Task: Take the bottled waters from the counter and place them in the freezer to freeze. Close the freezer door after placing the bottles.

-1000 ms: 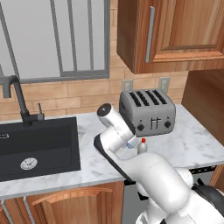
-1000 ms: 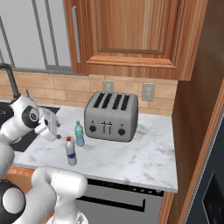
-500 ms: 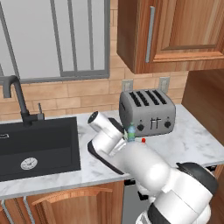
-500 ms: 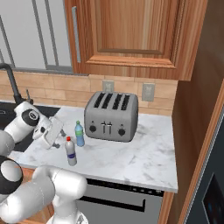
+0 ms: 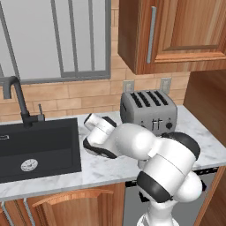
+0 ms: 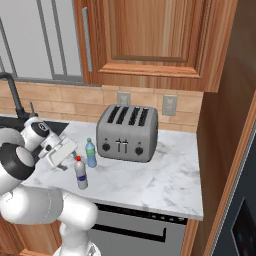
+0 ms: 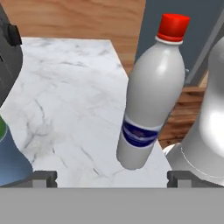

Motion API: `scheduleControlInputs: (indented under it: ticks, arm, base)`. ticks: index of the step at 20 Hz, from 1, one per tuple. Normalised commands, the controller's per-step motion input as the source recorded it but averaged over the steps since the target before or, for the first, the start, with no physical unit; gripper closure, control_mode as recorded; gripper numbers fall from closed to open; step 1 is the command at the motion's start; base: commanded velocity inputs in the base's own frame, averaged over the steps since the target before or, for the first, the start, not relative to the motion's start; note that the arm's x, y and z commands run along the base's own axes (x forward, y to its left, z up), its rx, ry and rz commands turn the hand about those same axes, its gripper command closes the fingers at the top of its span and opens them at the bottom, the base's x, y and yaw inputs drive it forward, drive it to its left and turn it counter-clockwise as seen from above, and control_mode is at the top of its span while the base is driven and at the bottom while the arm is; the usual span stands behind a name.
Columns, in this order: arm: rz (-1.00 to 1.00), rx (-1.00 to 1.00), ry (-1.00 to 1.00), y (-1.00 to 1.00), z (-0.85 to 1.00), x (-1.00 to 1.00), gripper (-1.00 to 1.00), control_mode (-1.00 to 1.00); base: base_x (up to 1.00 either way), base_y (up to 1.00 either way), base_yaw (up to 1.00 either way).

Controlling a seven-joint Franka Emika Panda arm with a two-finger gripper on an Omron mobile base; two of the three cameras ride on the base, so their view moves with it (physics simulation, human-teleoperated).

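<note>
Gripper (image 6: 64, 159) fingers are spread wide apart and hold nothing; in the hand view the two tips (image 7: 43, 178) stand at the far left and right of the bottom edge, and the red-capped bottle (image 7: 151, 94) rises between them, untouched. In the right base view this bottle (image 6: 80, 173) stands upright on the marble counter (image 6: 165, 180), just beside the gripper. The green-capped bottle (image 6: 90, 153) stands upright a little behind it, near the toaster (image 6: 127, 133).

Compared with half a second ago, the gripper has come lower and closer to the red-capped bottle; both bottles stay in their places.

The hand view shows the green-capped bottle (image 7: 8, 153) only as a blue-and-green part at the left edge. In the left base view the white arm (image 5: 141, 145) covers the place of the bottles, and the black sink (image 5: 37, 145) lies to its left.
</note>
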Motion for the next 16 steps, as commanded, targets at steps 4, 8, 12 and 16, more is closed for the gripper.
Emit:
scheduleControlInputs:
  ticks: [4, 8, 12, 16]
  arm:
    - [0.0, -0.05, 0.0, 0.0, -0.13, 0.0, -1.0, -1.0]
    - [0.0, -0.05, 0.0, 0.0, -0.06, -0.03, -1.0, -1.0]
    - [0.0, -0.06, 0.0, -0.01, 0.0, -0.17, -1.0, -1.0]
    - [0.0, -0.05, 0.0, -0.02, 0.0, -0.19, -1.0, -1.0]
  base:
    - [0.0, 0.0, 0.0]
    - [0.0, 0.0, 0.0]
    - [0.0, 0.0, 0.0]
    - [0.0, 0.0, 0.0]
